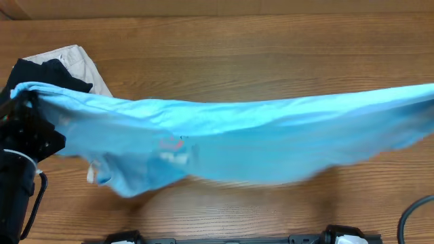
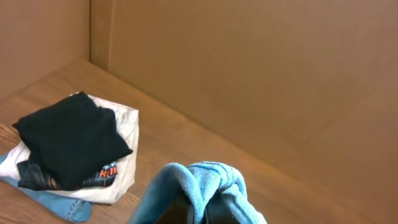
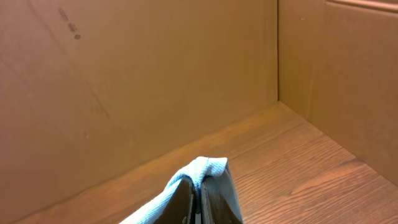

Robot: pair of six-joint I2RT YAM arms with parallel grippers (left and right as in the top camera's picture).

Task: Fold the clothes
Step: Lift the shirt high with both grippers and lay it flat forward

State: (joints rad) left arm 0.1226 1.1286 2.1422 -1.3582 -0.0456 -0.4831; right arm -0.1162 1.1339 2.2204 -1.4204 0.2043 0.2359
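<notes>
The clothes [image 1: 258,139], a light sky-blue T-shirt, hang stretched in a long band across the table from the left edge to the right edge of the overhead view. Faint orange-red and white lettering [image 1: 173,148] shows through near the middle, and a small white tag [image 1: 91,174] dangles at the lower left. My left gripper [image 2: 196,213] is shut on a bunched blue edge [image 2: 211,177]; its black arm [image 1: 20,146] shows at the far left of the overhead view. My right gripper [image 3: 198,190] is shut on another blue edge [image 3: 208,167], and lies outside the overhead view.
A black garment [image 2: 68,140] with an orange graphic lies on a cream folded garment [image 2: 127,121] at the back left, with a bit of denim [image 2: 56,202] under them. Brown cardboard walls [image 2: 249,74] enclose the wooden table [image 1: 237,61]. A cable [image 1: 415,215] lies at the front right.
</notes>
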